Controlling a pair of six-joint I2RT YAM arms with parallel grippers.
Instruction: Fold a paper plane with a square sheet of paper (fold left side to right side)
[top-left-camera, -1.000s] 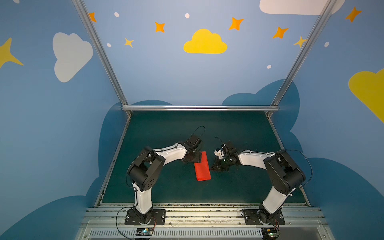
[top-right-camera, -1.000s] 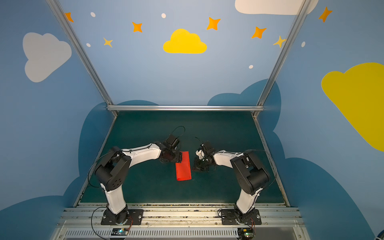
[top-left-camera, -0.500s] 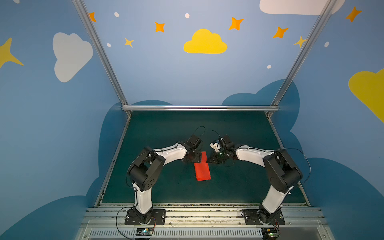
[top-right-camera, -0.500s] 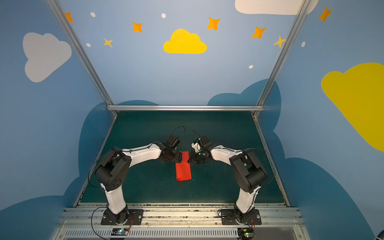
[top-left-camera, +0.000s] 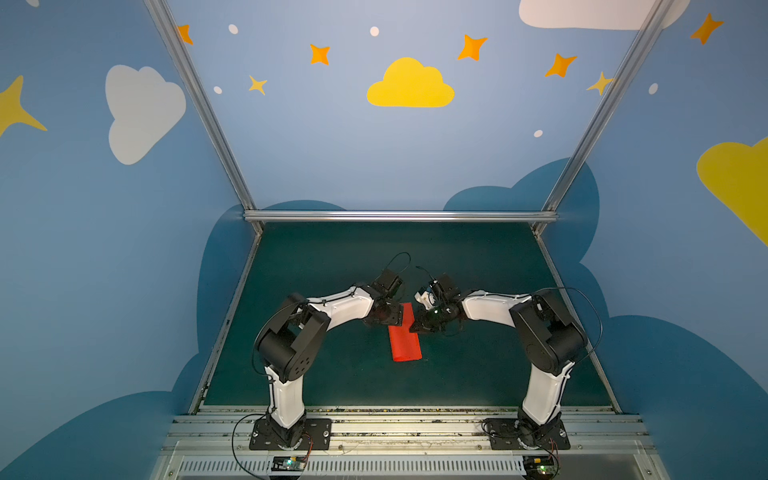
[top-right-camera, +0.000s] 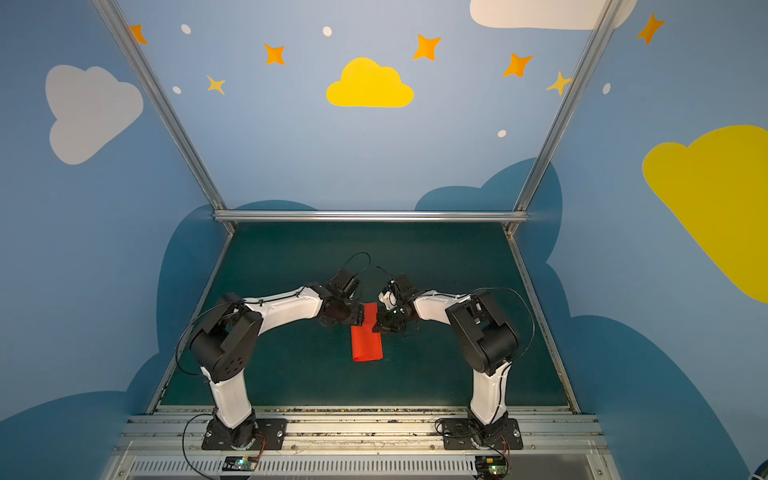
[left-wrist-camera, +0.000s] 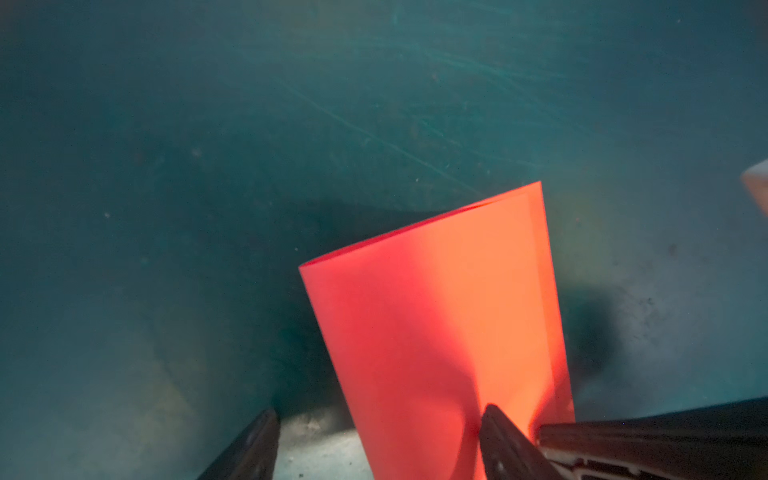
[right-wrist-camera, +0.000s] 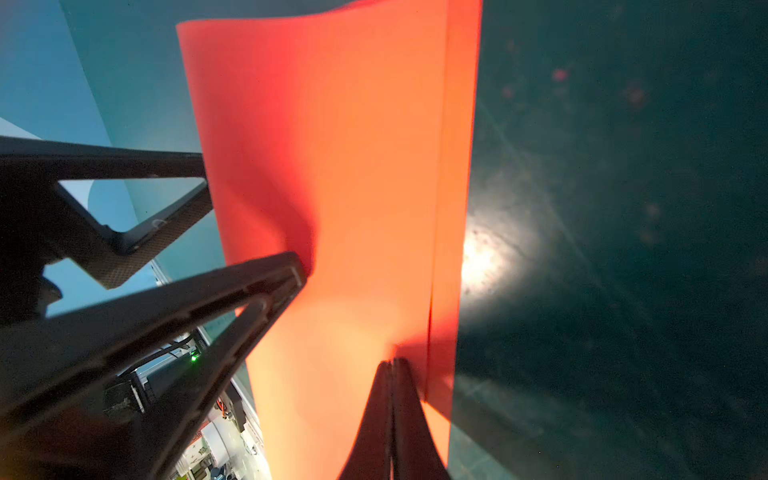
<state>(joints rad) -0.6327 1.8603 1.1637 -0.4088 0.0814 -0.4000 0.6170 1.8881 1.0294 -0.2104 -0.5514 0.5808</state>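
You have one thin bright red square sheet of paper (top-left-camera: 405, 345), folded in half into a narrow two-layered rectangle, lying mid-way on the dark green table mat (top-left-camera: 332, 257). Two white arms, left arm (top-left-camera: 345, 304) and right arm (top-left-camera: 492, 306), bend inward, wrists low over its far end. The left gripper (left-wrist-camera: 378, 419) is spread, one finger on the paper, grasping nothing. The right gripper (right-wrist-camera: 390, 370) is clenched, tips seemingly pressing the open edge

Lab booth — cloud-painted walls (top-left-camera: 332, 145).
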